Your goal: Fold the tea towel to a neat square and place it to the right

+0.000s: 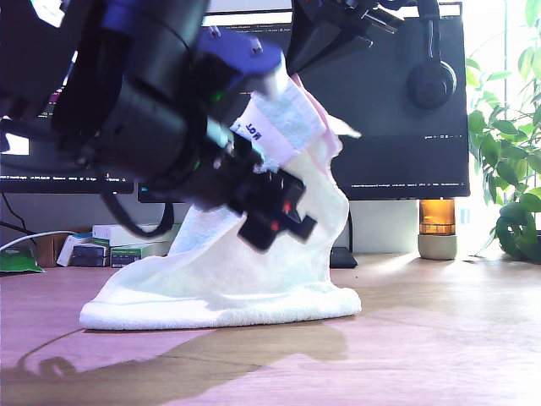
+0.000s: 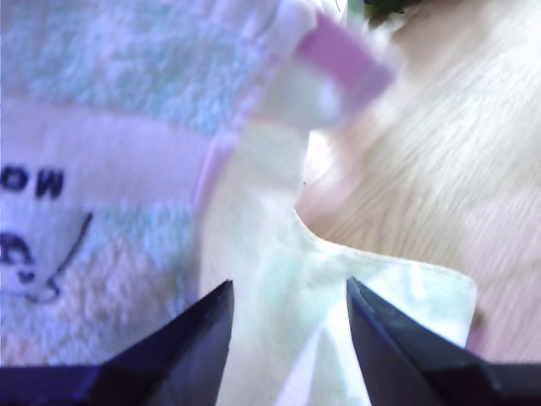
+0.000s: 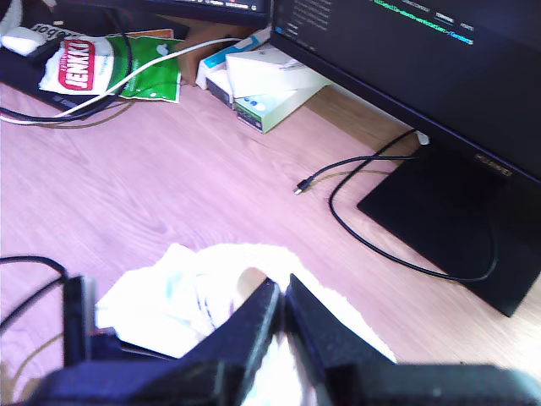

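White terry, the tea towel (image 1: pixel 254 279) hangs lifted off the wooden table (image 1: pixel 439 338), its lower edge resting there. We judge a fold is underway: my first gripper (image 2: pixel 287 338) holds cloth between part-open jaws, my second gripper (image 3: pixel 283 317) pinches a corner; next, lay it over evenly

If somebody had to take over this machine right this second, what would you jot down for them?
My first pincer: fingers apart, tea towel cloth running between them; grip uncertain.
My second pincer: fingers together on a bunch of the towel.
Towel: upper part lifted, lower edge on the wooden table, in front of the monitor.
Done: towel raised.
Left: fold it square, then set it aside.
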Available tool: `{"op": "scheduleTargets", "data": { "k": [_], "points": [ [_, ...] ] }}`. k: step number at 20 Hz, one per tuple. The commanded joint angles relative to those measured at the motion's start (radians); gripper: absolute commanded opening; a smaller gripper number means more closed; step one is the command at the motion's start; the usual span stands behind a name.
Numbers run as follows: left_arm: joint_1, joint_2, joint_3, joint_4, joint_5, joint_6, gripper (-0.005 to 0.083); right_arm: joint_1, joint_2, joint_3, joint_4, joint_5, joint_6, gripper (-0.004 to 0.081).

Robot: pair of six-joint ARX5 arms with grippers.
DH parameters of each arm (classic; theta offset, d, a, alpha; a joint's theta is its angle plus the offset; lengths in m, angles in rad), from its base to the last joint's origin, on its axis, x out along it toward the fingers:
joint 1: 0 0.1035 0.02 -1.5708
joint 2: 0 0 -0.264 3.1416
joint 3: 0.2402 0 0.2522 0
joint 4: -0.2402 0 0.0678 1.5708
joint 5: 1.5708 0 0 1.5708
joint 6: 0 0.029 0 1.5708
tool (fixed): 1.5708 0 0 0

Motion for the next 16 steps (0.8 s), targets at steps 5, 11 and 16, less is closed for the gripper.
{"op": "scheduleTargets", "data": {
  "k": [5, 11, 16],
  "points": [
    [0.016, 0.008, -0.004, 0.179, 0.008, -0.046, 0.0378, 0.002, -0.005, 0.004, 0.009, -0.002, 0.004, -0.0013],
    [0.05, 0.009, 0.009, 0.209, 0.069, -0.112, 0.0378, 0.002, -0.005, 0.004, 0.011, -0.003, 0.005, -0.0013],
    [0.034, 0.009, 0.029, 0.209, 0.125, -0.143, 0.0378, 0.002, -0.005, 0.004, 0.012, -0.003, 0.008, -0.0013]
  ]
}}
